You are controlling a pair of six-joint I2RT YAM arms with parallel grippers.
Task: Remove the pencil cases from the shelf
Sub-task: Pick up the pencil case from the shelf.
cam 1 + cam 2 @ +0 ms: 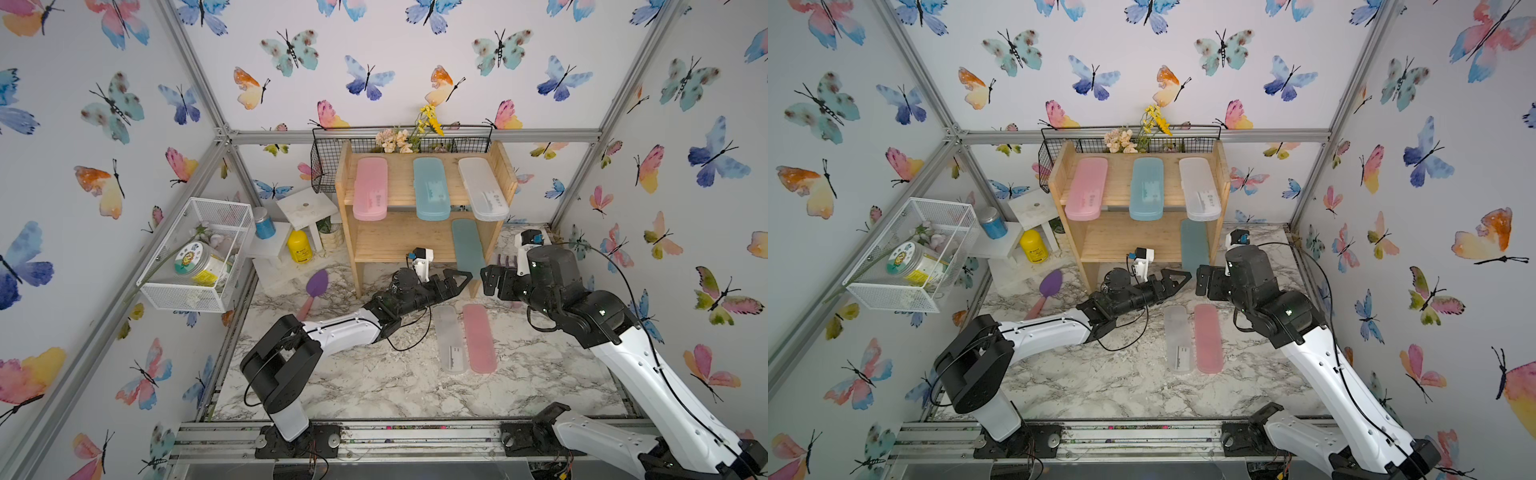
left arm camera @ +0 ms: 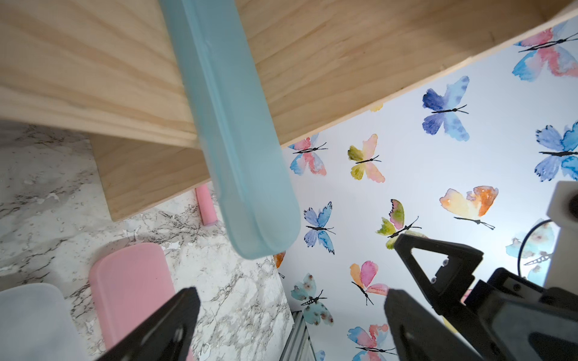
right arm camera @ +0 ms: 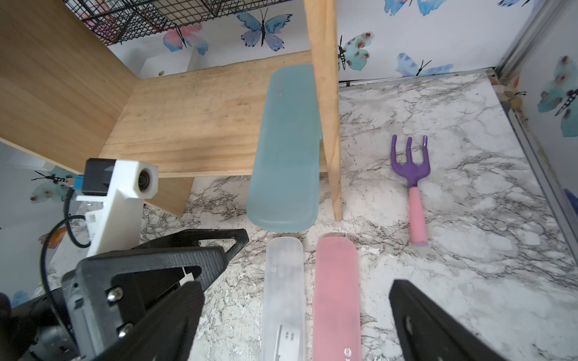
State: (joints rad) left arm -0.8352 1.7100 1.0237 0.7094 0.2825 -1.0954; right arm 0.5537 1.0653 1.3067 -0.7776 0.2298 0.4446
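The pine shelf carries a pink, a teal and a clear pencil case on its top tier. A fourth, teal case lies on the lower tier and overhangs the front edge. A clear case and a pink case lie side by side on the table. My left gripper is open and empty just left of the overhanging end. Facing it from the right, my right gripper is also open and empty.
A purple trowel lies left of the shelf and a purple fork right of it. A white stepped stand with a yellow bottle and a blue jar, and a white wire basket, are at the left. A black wire basket hangs behind the shelf.
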